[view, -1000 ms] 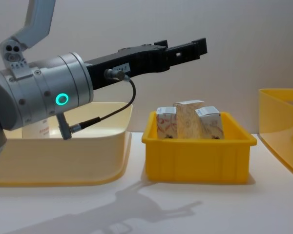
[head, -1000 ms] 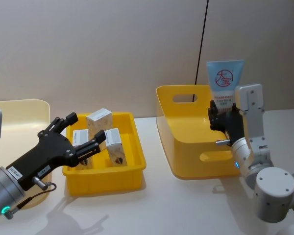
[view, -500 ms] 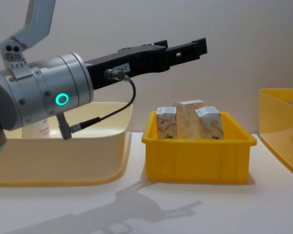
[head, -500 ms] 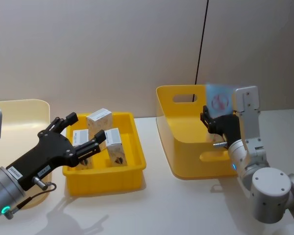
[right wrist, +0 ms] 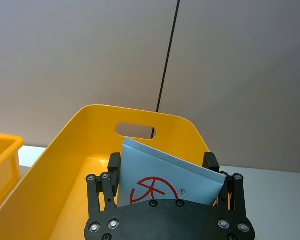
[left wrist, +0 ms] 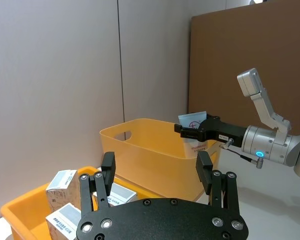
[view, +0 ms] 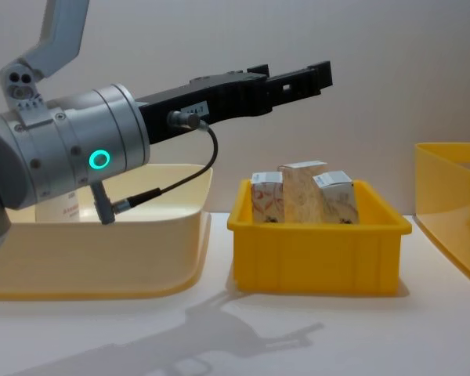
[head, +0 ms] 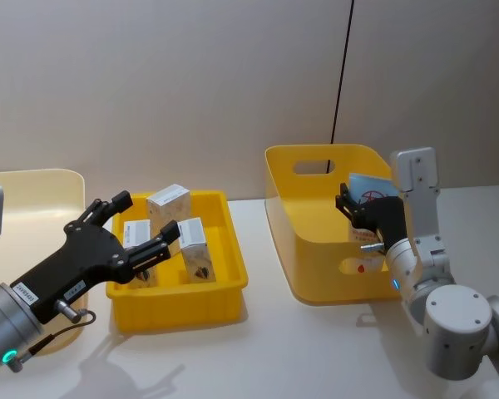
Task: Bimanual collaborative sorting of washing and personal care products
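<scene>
My right gripper (head: 355, 212) is open around a light-blue squeeze tube (head: 373, 189) with a red round logo. The tube is tilted and low inside the deep yellow bin (head: 316, 249). In the right wrist view the tube (right wrist: 165, 180) sits between the fingers (right wrist: 114, 162) over the bin's floor. Several beige cartons (head: 187, 241) with white tops stand in the shallow yellow tray (head: 179, 299). Over that tray's left side my left gripper (head: 145, 214) hangs open, holding nothing. It also appears in the chest view (view: 298, 78), well above the cartons (view: 301, 196).
A cream bin (view: 102, 258) stands at the far left, beside the tray (view: 317, 251). The deep yellow bin's edge (view: 454, 196) is at the right. White tabletop lies bare in front of the containers. A wall stands close behind.
The right gripper has opened and let the tube drop from upright above the bin's rim to a tilted position inside the bin. The left arm has not moved.
</scene>
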{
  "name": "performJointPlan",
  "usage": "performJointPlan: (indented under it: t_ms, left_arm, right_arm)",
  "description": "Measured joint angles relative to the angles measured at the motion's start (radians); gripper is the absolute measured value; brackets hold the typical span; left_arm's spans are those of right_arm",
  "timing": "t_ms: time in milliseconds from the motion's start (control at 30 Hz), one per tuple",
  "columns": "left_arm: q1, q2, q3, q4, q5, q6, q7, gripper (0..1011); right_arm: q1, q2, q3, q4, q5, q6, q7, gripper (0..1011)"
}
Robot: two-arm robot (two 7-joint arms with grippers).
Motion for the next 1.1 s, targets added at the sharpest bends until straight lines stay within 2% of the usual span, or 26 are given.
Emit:
performJointPlan:
  t_ms: [200,767,1100]
  left_arm:
    - [0.000,0.000,0.000,0.000,0.000,0.000,0.000,1003]
    - [0.000,0.000,0.000,0.000,0.000,0.000,0.000,1003]
    - [0.000,0.000,0.000,0.000,0.000,0.000,0.000,1003]
  right_arm:
    - [0.000,-0.001,0.002,0.000,0.000,-0.012,0.001,1001]
    - [-0.012,-0.011,0.018,-0.046,0.009,-0.161,0.029,1001]
    - [-0.022,-0.017,0.028,-0.082,0.015,-0.205,0.045,1001]
